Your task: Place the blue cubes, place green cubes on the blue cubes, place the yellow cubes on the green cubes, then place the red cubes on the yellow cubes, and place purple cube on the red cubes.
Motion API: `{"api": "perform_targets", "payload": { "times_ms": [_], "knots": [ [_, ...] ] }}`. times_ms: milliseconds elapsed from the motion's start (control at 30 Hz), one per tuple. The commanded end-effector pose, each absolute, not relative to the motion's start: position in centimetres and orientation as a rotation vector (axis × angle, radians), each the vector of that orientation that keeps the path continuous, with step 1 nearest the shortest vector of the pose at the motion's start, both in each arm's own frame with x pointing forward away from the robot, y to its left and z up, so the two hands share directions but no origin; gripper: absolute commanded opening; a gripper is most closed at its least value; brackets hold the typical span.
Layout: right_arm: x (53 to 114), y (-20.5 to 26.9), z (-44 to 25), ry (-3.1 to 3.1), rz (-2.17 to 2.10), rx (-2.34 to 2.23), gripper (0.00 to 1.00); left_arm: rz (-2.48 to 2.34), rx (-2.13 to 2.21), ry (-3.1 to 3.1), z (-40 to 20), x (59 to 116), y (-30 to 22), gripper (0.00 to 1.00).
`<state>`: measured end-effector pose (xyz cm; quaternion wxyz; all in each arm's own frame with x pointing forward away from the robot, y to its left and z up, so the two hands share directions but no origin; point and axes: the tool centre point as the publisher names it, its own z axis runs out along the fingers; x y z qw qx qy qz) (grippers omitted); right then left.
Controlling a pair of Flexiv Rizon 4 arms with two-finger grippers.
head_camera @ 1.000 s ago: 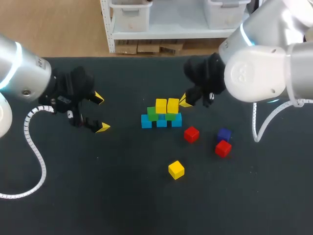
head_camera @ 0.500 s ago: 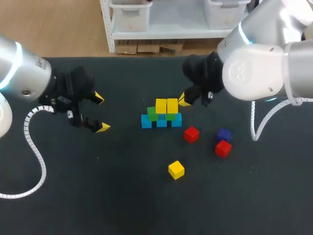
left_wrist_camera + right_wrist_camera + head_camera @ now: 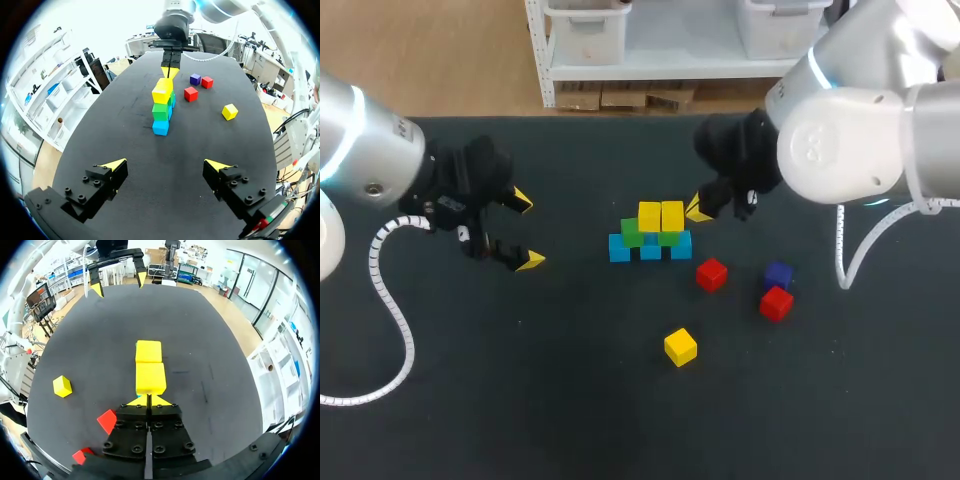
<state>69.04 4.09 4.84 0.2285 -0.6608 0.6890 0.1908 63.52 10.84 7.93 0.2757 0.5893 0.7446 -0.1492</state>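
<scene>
Two yellow cubes [image 3: 650, 215] rest on green cubes [image 3: 632, 235].

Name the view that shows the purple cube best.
Head view: the purple cube lies in the open, seen from above, beside a red cube. The left wrist view shows the cube small and far off; the right wrist view does not show it.

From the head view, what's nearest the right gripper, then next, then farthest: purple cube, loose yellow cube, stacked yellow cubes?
1. stacked yellow cubes, just beside the right gripper.
2. purple cube, farther out on the robot's right.
3. loose yellow cube, alone toward the table's front.
</scene>
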Motion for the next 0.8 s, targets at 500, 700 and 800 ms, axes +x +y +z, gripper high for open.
{"api": "perform_targets", "payload": {
  "times_ms": [500,700,800],
  "knots": [
    [67.9,3.7,5.0,1.888,0.532,-1.825,0.00,-0.408,1.583,1.989,7.8,63.4,11.1,1.00],
    [67.1,2.6,5.1,1.901,0.527,-1.835,0.00,-0.408,1.583,1.989,7.8,63.4,11.1,1.00],
    [66.8,1.8,5.0,1.891,0.542,-1.860,0.39,-0.408,1.583,1.989,7.8,63.4,11.1,1.00]
  ]
}}
